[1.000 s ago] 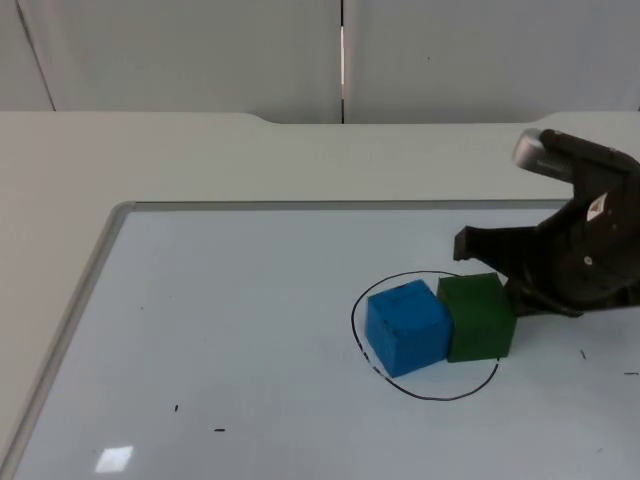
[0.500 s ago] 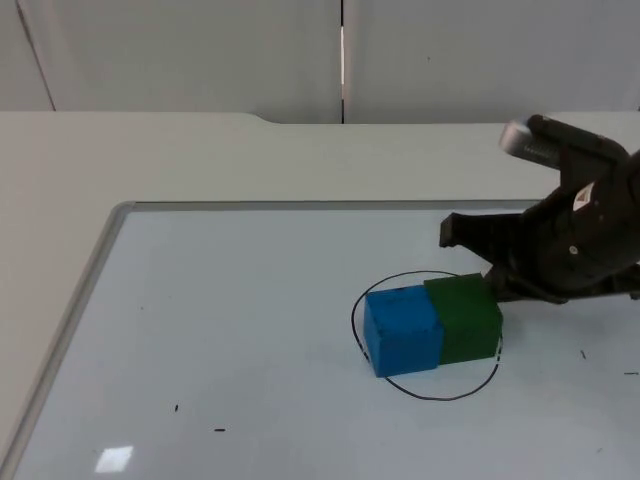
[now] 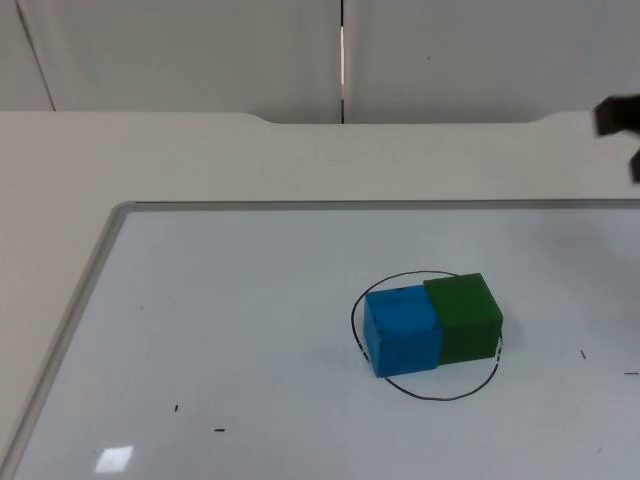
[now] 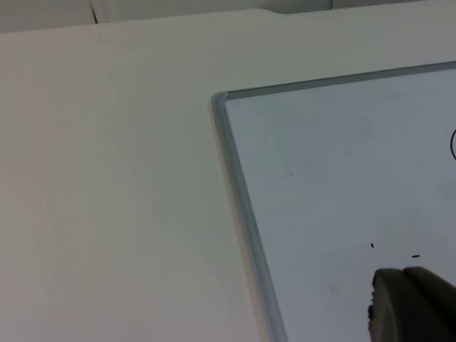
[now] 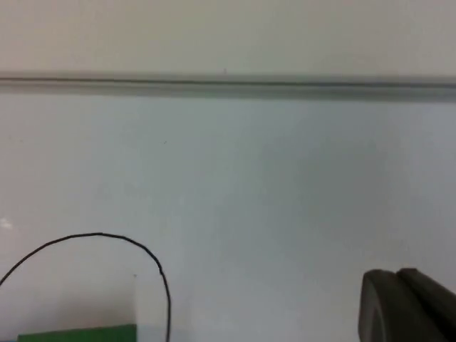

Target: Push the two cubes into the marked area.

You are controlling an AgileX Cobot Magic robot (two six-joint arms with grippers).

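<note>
Top view: we see the blue cube and the green cube side by side and touching, blue on the left. Both sit on the whiteboard within the drawn black circle, the green one reaching the line on its right side. A dark part of the right arm shows at the right edge, well apart from the cubes.

Left wrist view: the left gripper hangs over the whiteboard's corner region, near its grey frame; its jaws are shut.

Right wrist view: the right gripper is above the whiteboard, beside the circle and a strip of the green cube. Its jaws are shut.
</note>
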